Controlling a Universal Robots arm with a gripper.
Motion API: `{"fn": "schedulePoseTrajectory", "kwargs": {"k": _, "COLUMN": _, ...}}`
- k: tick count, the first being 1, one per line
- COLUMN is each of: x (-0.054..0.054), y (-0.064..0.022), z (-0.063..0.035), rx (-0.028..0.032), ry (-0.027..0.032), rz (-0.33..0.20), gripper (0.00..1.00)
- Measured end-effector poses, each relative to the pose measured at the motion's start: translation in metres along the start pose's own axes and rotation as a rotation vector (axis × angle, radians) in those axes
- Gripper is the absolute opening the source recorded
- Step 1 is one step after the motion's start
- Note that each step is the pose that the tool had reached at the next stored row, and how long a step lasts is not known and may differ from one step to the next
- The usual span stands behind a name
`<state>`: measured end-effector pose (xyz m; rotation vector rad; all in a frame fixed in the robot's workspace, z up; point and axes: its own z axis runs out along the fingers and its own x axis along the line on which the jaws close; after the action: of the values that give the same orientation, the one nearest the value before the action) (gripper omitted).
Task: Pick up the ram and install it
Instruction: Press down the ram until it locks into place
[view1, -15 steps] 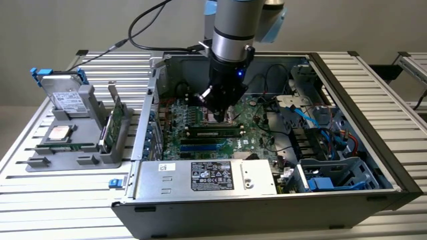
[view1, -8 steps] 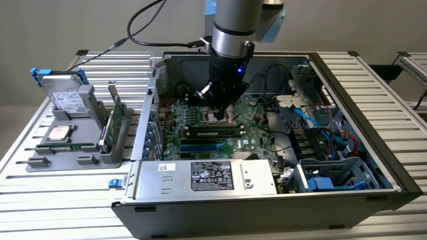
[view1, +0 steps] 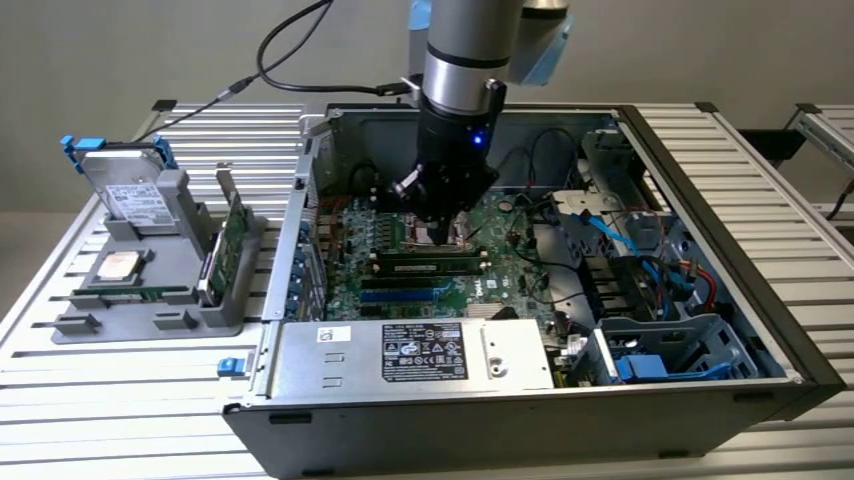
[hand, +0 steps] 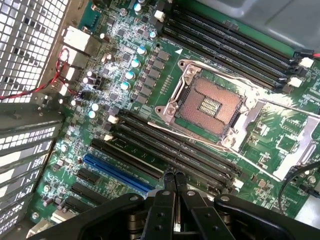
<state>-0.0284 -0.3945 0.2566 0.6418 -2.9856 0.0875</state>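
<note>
Nearest in the exterior view, the grey power supply (view1: 414, 352) with its black label lies along the front edge of the open computer case (view1: 747, 300). Just behind it, on the green motherboard (view1: 521, 275), the ram (view1: 430, 266) sits in a memory slot. It is a long, narrow, dark green stick with a row of black chips on its side. Beside it are dark and blue slots. A little further back, the gripper (view1: 441, 232) hangs above the board near the processor socket (hand: 207, 107). In the wrist view its fingers (hand: 167, 187) are pressed together with nothing between them, over the black slots.
</note>
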Motion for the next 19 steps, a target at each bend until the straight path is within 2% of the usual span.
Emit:
{"fn": "schedulePoseTrajectory", "kwargs": {"k": 2, "x": 0.0001, "y": 0.0, "z": 0.0, "rx": 0.0035, "ry": 0.0027, "rz": 0.02, "gripper": 0.1}}
{"fn": "schedulePoseTrajectory", "kwargs": {"k": 4, "x": 0.0002, "y": 0.0, "z": -0.0001, "rx": 0.0043, "ry": 0.0045, "rz": 0.042, "gripper": 0.1}}
{"fn": "schedulePoseTrajectory", "kwargs": {"k": 19, "x": 0.0001, "y": 0.0, "z": 0.0, "rx": -0.0059, "ry": 0.0148, "rz": 0.231, "gripper": 0.1}}
